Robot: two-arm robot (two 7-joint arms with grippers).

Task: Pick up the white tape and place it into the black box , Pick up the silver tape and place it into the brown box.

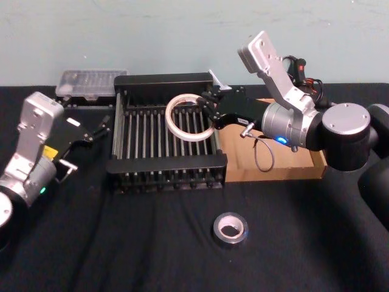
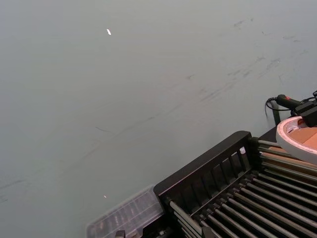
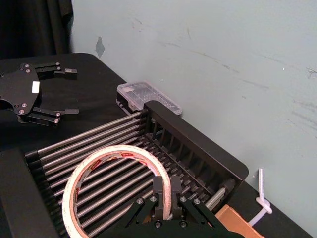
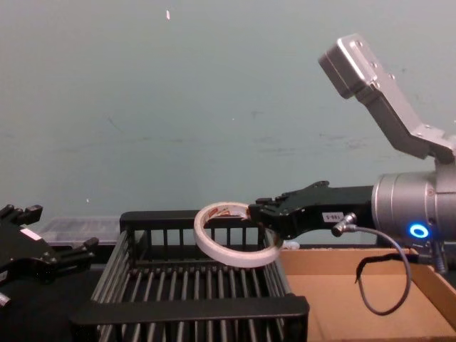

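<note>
- The right arm reaches from the right side across toward the middle, its forearm roughly level and a blue light glowing on the wrist.
- The right gripper (image 1: 208, 111) has its fingers (image 3: 159, 191) pinched on the rim of the white tape (image 1: 187, 117), holding it in the air, tilted.
- The left arm sits low at the left side.
- The left gripper (image 1: 104, 125) points inward with its fingers spread, holding nothing.

Behind my worktop (image 1: 152, 255), draped in black cloth, stands a scuffed pale blue-green wall (image 1: 152, 36), evenly lit.
</note>
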